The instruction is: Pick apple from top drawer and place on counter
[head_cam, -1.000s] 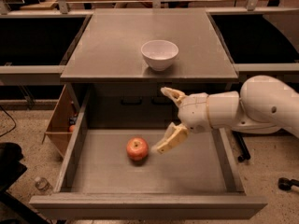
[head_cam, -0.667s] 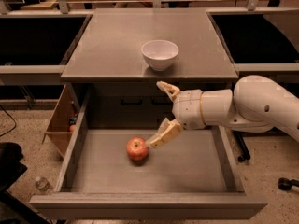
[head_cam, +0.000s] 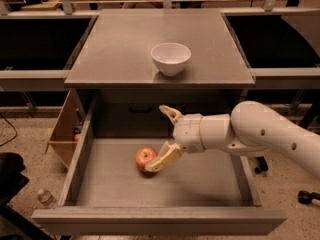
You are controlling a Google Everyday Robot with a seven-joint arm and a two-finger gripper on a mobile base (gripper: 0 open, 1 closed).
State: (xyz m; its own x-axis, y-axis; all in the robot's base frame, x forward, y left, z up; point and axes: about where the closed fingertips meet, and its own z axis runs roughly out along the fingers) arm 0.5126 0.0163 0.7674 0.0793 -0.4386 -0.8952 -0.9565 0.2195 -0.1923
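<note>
Toward the left of the open top drawer, the apple lies on the flat floor, not lifted. Just right of it the gripper is inside the drawer, with its jaws wide apart. The lower one seems to touch the apple's right side, and the upper one is well above it. I judge the task to be at the reaching step. Closing on the apple, lifting it and setting it on the counter near the white bowl are not yet done.
</note>
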